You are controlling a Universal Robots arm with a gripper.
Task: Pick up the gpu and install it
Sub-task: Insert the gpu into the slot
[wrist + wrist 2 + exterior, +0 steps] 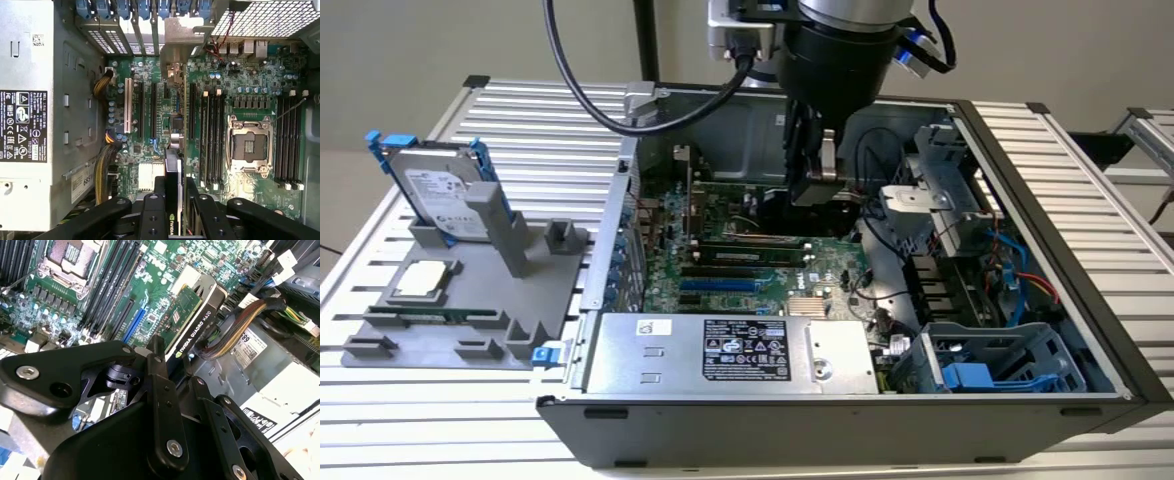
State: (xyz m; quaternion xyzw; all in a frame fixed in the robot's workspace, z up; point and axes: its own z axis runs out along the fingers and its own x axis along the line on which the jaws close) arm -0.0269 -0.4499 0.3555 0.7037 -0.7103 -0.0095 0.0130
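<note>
Exterior view: slatted aluminium counter (1067, 150) carries open black desktop tower case (1067, 330) lying on its side, green motherboard (747, 265) exposed. Grey fixture tray (454, 300) sits just beside the case on the exterior view's left, holding silver hard drive in blue frame (447, 195) upright. Grey power supply box (727, 352) fills the case's near edge. Robot arm reaches down into the case, black hand (811, 180) low over the slot area.

Second wrist view: hand (172, 367) is clenched on the gpu, a flat card with green circuit board and black shroud (192, 320), held on edge just above the motherboard. First wrist view shows the gpu (172, 165) lined up roughly along the black expansion slots (152, 110); can't tell whether its edge is in a slot yet.

Risks, as judgement: card slightly off the slot line could jam or bend contacts when pushed. Bundled power cables (235, 332) near the card could snag it. Bracket end could catch the rear slot frame.
</note>
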